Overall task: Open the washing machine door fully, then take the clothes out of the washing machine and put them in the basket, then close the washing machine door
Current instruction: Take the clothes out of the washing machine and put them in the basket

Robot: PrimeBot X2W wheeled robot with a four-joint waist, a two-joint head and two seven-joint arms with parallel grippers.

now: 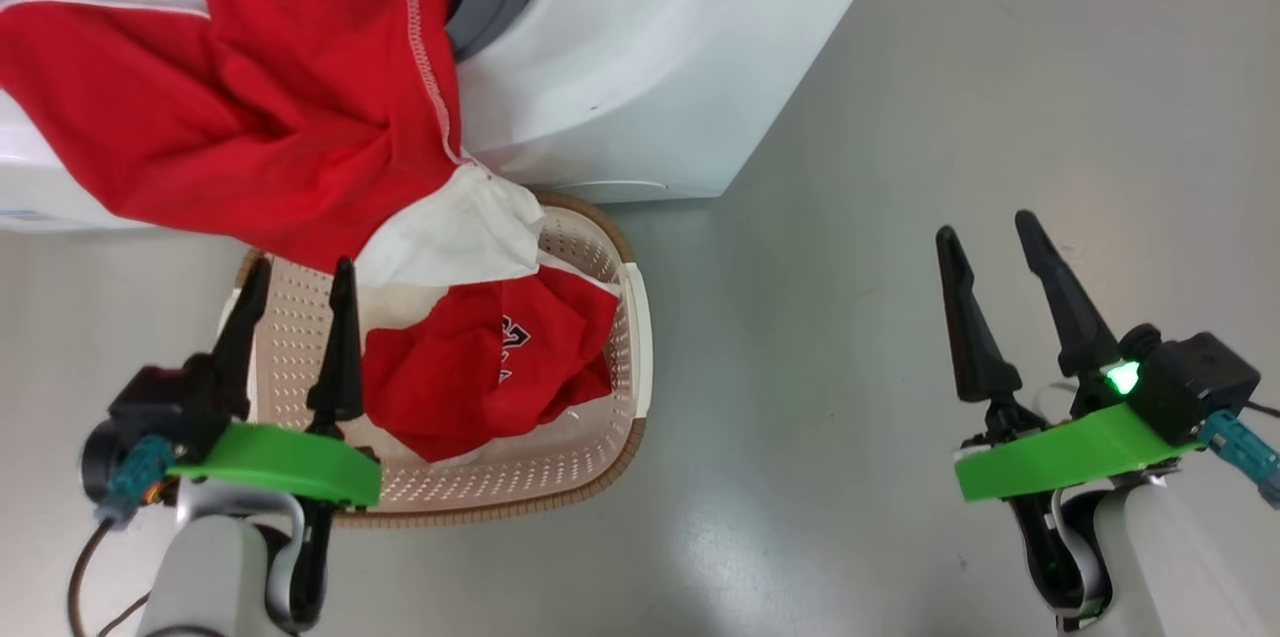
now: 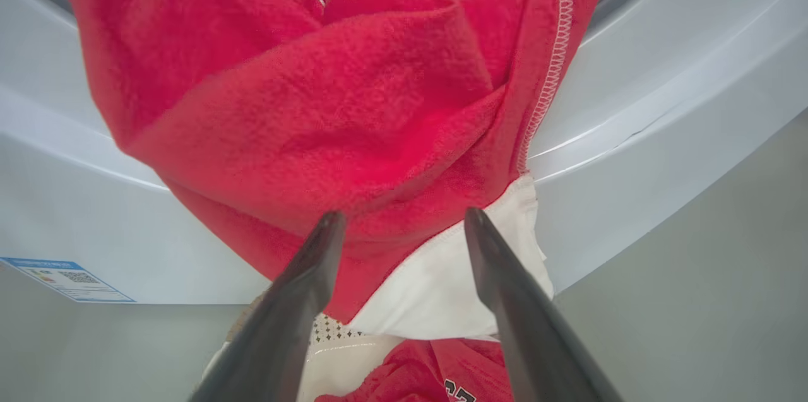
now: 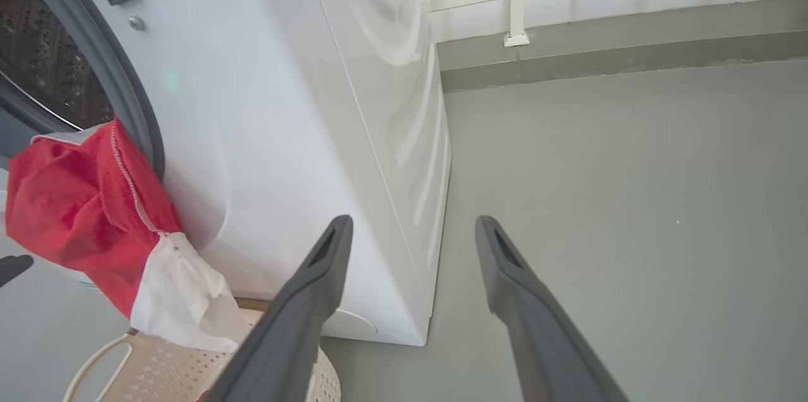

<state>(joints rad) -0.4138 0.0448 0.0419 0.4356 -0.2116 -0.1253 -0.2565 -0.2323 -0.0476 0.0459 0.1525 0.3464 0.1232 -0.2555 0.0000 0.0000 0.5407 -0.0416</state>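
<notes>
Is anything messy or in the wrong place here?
Yes. A red garment hangs halfway out of the washing machine, draped down its white front. Only its white end reaches the basket below, so it sits in between. The left claw beside it is open and holds nothing.

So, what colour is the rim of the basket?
Brown. The basket's rim shows best in the head view, above the cream perforated wall.

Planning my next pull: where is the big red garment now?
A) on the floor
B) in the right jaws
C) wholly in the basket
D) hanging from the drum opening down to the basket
D: the red garment hangs down the front of the washing machine, its white end reaching the basket.
</notes>
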